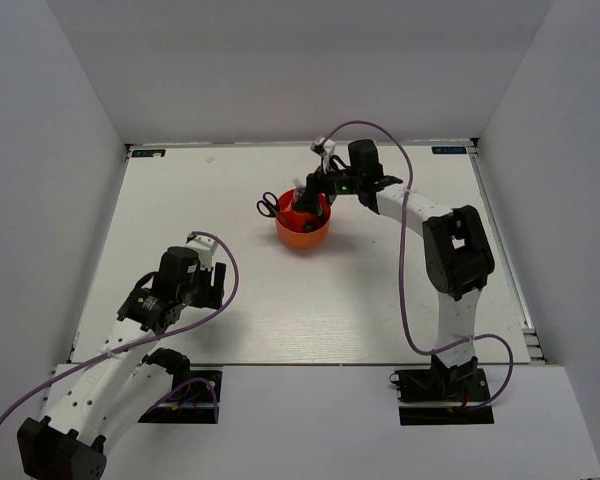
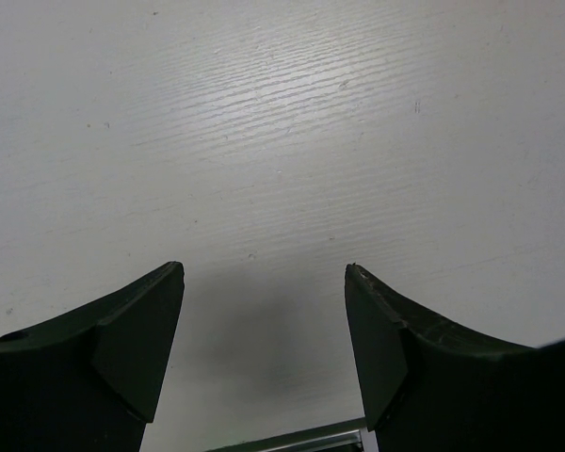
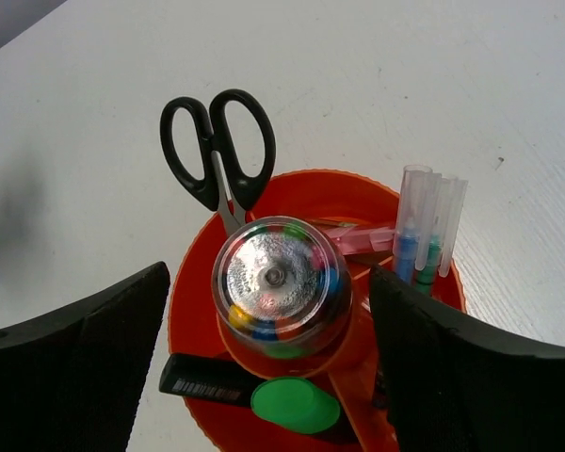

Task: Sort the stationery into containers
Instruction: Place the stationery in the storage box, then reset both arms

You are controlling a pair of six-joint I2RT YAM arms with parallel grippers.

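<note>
Right hand (image 3: 266,273) released, fingers wide astride tub (image 3: 311,184) | scissors (image 3: 217,141), highlighter (image 3: 292,403), pens (image 3: 428,217), tube (image 3: 278,282) all in tub | left hand (image 2: 264,268) released over counter (image 2: 264,113) | I spot no strays; sort looks done

**One tub, a handful of stationery**

There was one orange tub (image 3: 330,179). It held one pair of black-handled scissors (image 3: 210,179), one black highlighter (image 3: 282,403) with a green cap, and one clear round jar (image 3: 278,278) with a silver end. The small coloured bits inside the jar were too crowded to count. Three clear-capped pens (image 3: 431,212) stood together, though only two coloured tips could be made out, one blue and one green. One pink piece (image 3: 363,240) showed, only in part. Two arms were in view, a left arm (image 1: 130,350) and a right arm (image 1: 450,250).
</note>
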